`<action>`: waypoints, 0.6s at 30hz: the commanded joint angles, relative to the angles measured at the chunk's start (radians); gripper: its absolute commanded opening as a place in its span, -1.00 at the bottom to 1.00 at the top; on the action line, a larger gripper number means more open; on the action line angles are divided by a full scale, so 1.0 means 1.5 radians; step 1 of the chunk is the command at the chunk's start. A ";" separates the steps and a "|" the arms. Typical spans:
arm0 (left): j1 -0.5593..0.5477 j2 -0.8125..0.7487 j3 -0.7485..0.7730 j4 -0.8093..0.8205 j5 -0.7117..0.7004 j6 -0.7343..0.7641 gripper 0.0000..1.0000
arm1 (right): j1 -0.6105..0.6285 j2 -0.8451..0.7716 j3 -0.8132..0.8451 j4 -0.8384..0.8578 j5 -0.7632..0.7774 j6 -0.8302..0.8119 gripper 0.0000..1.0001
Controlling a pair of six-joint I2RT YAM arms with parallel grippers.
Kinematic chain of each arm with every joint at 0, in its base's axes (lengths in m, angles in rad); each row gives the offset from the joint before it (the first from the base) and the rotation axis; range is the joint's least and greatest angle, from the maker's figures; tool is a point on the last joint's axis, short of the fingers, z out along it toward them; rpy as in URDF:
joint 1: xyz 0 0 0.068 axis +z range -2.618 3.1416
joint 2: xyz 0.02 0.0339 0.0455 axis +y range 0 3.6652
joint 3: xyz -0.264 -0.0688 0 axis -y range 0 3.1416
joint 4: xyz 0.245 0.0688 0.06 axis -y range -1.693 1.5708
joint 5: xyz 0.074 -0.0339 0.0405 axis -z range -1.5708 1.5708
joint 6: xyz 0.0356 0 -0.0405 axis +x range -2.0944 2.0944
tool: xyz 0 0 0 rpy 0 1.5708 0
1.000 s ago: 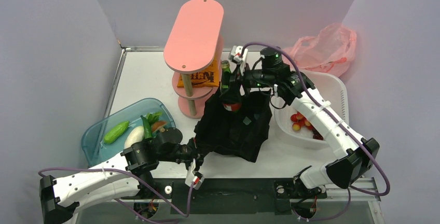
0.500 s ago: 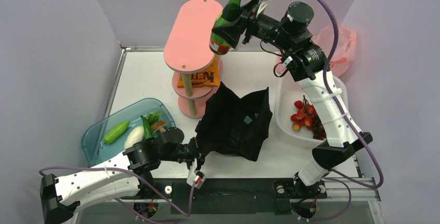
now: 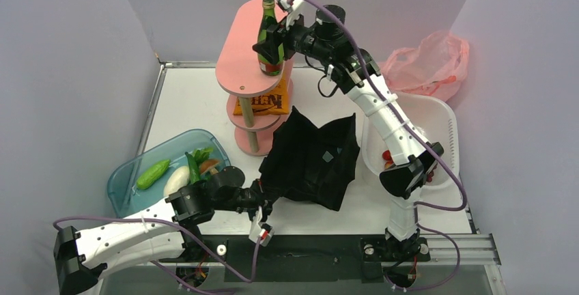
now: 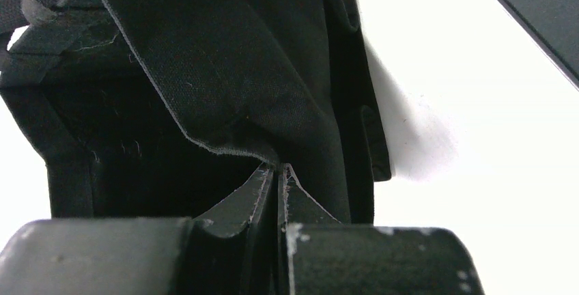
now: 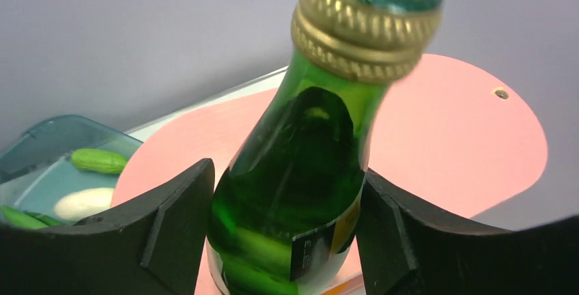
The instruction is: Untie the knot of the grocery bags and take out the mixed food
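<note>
The green glass bottle [image 3: 267, 25] [image 5: 300, 138] stands upright over the top tier of the pink shelf [image 3: 242, 49]. My right gripper [image 3: 276, 41] [image 5: 285, 172] is shut on its body, one finger on each side. The black fabric tote [image 3: 311, 162] [image 4: 205, 76] lies slumped mid-table. My left gripper [image 3: 259, 196] [image 4: 280, 172] is shut on its near edge. The pink plastic bag [image 3: 430, 63] lies crumpled at the back right. An orange snack packet [image 3: 263, 100] sits on a lower shelf tier. Small red and yellow fruits [image 3: 388, 158] lie in the white basket [image 3: 447, 128].
A blue tray [image 3: 123, 186] at the left holds a green cucumber [image 3: 152, 173], a white oblong vegetable [image 3: 176, 179] and leafy greens [image 3: 201, 155]. My right arm [image 3: 389, 121] stretches over the basket. Grey walls close in the table on three sides.
My right gripper has lifted the bottle out of the black tote, swung it high, then carried it left above the pink shelf top. The tote has kept almost the same shape. The left arm has barely moved.
</note>
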 commanded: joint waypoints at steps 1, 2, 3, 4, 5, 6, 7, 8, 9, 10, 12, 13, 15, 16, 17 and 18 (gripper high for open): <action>0.002 0.011 -0.002 0.015 -0.009 -0.002 -1.00 | 0.020 -0.027 0.077 0.082 0.041 -0.073 -1.00; 0.002 0.014 -0.003 0.017 -0.009 -0.002 -1.00 | 0.027 -0.022 0.077 0.080 0.043 -0.077 -1.00; 0.002 0.015 -0.004 0.023 -0.011 -0.002 -1.00 | 0.030 -0.020 0.077 0.080 0.045 -0.083 -1.00; 0.001 0.019 -0.004 0.024 -0.012 -0.001 -1.00 | 0.034 -0.016 0.078 0.078 0.047 -0.087 -1.00; 0.002 0.020 -0.004 0.026 -0.014 -0.001 -1.00 | 0.039 -0.011 0.078 0.077 0.048 -0.093 -1.00; 0.002 0.024 -0.003 0.026 -0.015 -0.001 -1.00 | 0.041 -0.010 0.078 0.077 0.051 -0.096 -1.00; 0.002 0.025 -0.002 0.026 -0.016 -0.001 -1.00 | 0.046 -0.007 0.078 0.077 0.053 -0.103 -1.00; 0.002 0.025 -0.002 0.026 -0.017 -0.001 -1.00 | 0.048 -0.005 0.079 0.078 0.057 -0.105 -1.00; 0.002 0.025 -0.002 0.026 -0.018 -0.001 -1.00 | 0.051 -0.001 0.078 0.080 0.059 -0.108 -1.00; 0.002 0.026 -0.002 0.026 -0.020 0.000 -1.00 | 0.053 0.001 0.079 0.082 0.063 -0.108 -1.00; 0.002 0.024 -0.002 0.023 -0.025 0.000 -0.95 | 0.058 0.008 0.081 0.085 0.070 -0.108 -1.00; 0.002 0.023 -0.001 0.020 -0.027 0.002 -0.86 | 0.062 0.011 0.082 0.086 0.074 -0.109 -1.00; 0.002 0.022 0.001 0.008 -0.032 0.003 -0.60 | 0.065 0.016 0.083 0.086 0.076 -0.110 -1.00; 0.002 0.021 0.002 0.006 -0.036 0.001 -0.48 | 0.065 0.017 0.082 0.087 0.076 -0.111 -1.00; 0.001 0.019 0.005 0.006 -0.037 -0.003 -0.43 | 0.066 0.019 0.082 0.088 0.079 -0.111 -1.00; 0.001 0.019 0.007 0.007 -0.040 -0.015 -0.32 | 0.066 0.019 0.082 0.090 0.080 -0.111 -0.89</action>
